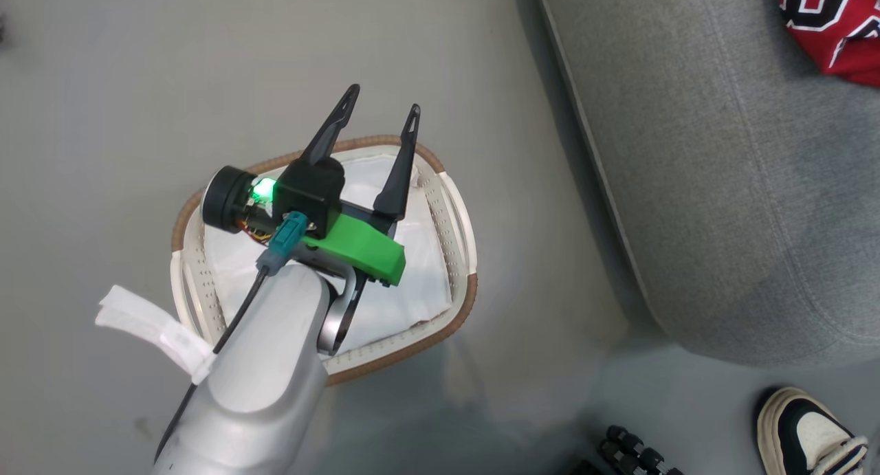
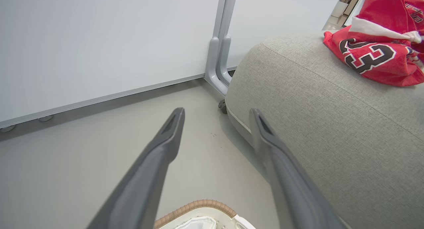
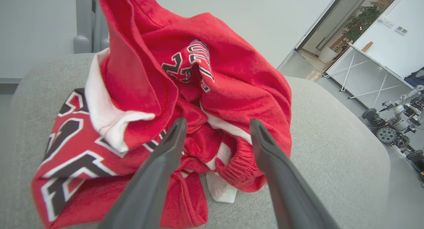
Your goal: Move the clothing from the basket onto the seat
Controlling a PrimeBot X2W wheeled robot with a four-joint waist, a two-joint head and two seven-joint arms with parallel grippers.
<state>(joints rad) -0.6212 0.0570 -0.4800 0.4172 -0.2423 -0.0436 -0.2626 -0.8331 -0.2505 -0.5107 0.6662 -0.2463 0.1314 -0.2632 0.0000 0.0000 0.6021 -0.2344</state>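
The red clothing (image 3: 212, 66) lies heaped on the grey seat (image 3: 331, 146): a jersey with black-and-white numerals (image 3: 66, 149) sits under a red piece with white trim. My right gripper (image 3: 217, 121) is open just before the heap, nothing pinched between its fingers. The clothing (image 1: 832, 28) sits toward the seat's (image 1: 722, 186) left and middle. My left gripper (image 1: 383, 100) is open above the white basket (image 1: 467, 303), which holds a plain white liner (image 1: 412, 269). In the left wrist view, the open left gripper (image 2: 217, 112) points past the basket rim (image 2: 198, 205) toward the floor and white panel.
A person's shoe (image 1: 804, 434) stands on the floor at the lower right, beside a dark ribbed object (image 1: 632, 454). A white wall panel (image 2: 99, 40) with a grey post (image 2: 220, 50) runs behind the seat. Grey floor (image 1: 103, 117) surrounds the basket.
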